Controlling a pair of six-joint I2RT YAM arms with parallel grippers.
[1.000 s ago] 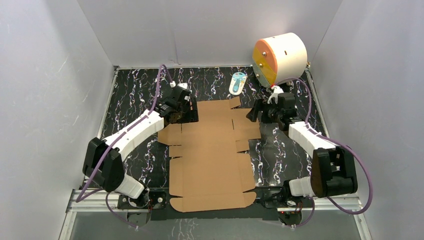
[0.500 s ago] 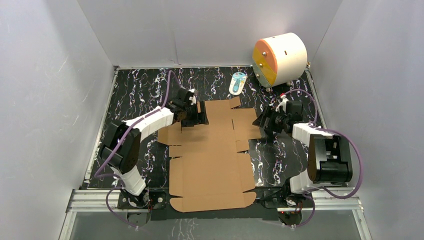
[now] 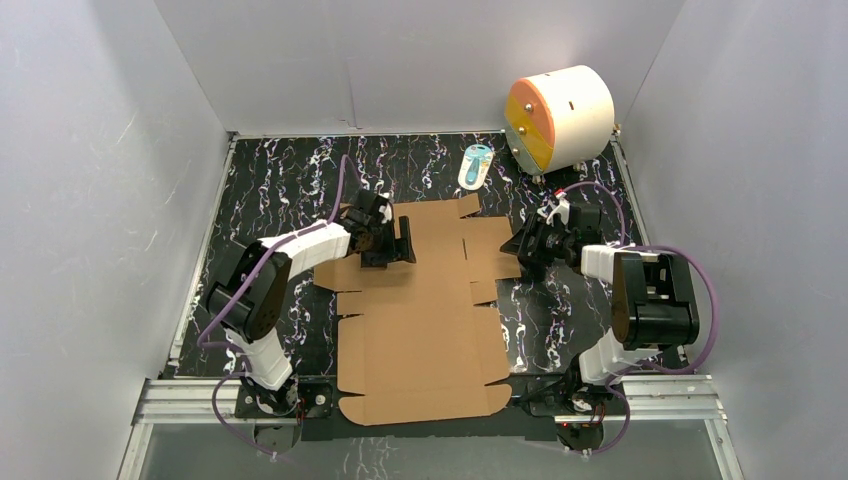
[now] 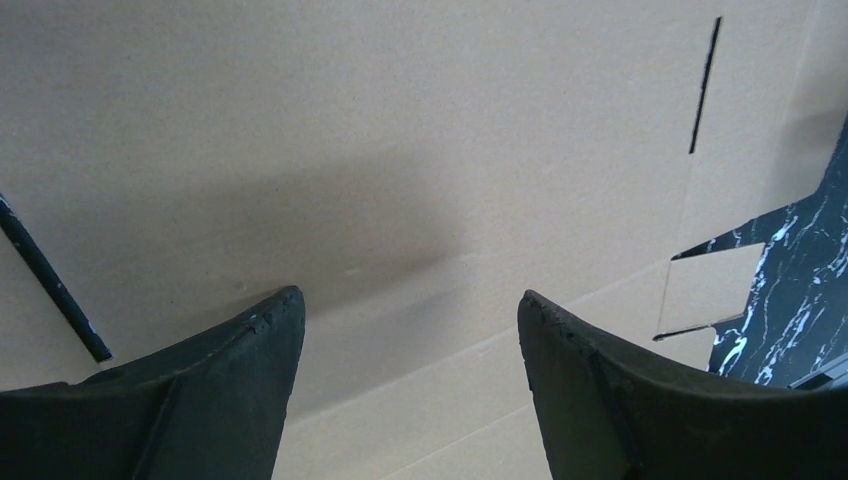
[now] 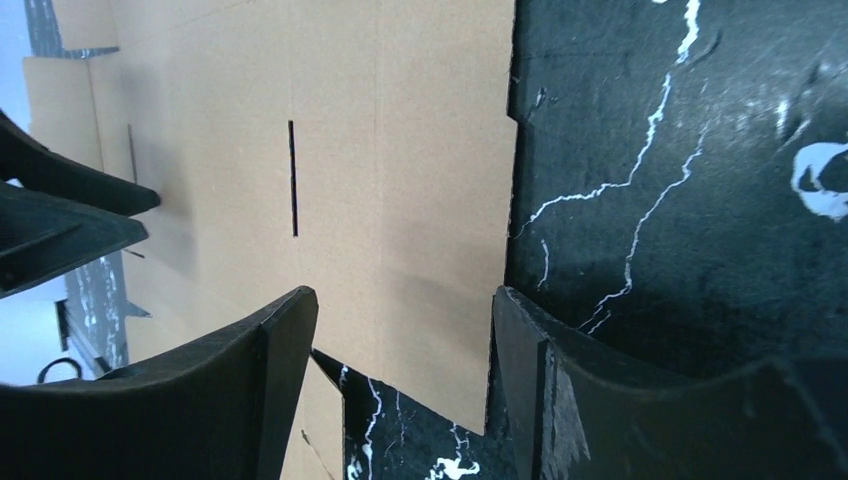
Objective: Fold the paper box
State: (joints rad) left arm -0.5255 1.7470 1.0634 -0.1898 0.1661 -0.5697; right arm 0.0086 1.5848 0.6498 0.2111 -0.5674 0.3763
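Note:
The paper box (image 3: 420, 320) is a flat brown die-cut sheet lying unfolded in the middle of the black marbled table. My left gripper (image 3: 400, 240) hovers over its far left part. In the left wrist view that gripper (image 4: 410, 300) is open, with only flat cardboard (image 4: 400, 150) under its fingers (image 4: 240, 390). My right gripper (image 3: 522, 250) is at the sheet's right flap. In the right wrist view it (image 5: 405, 295) stands open, straddling the flap's corner (image 5: 430, 250), with one finger (image 5: 570, 400) on the table side of the edge.
A white-and-orange cylinder (image 3: 558, 115) stands at the far right corner. A small blue-and-white item (image 3: 475, 165) lies just beyond the sheet. Grey walls close in the left, back and right sides.
My left gripper has slid right, further onto the sheet, and opened a little. My right arm has drawn its elbow in, and its jaws have narrowed at the right flap's edge.

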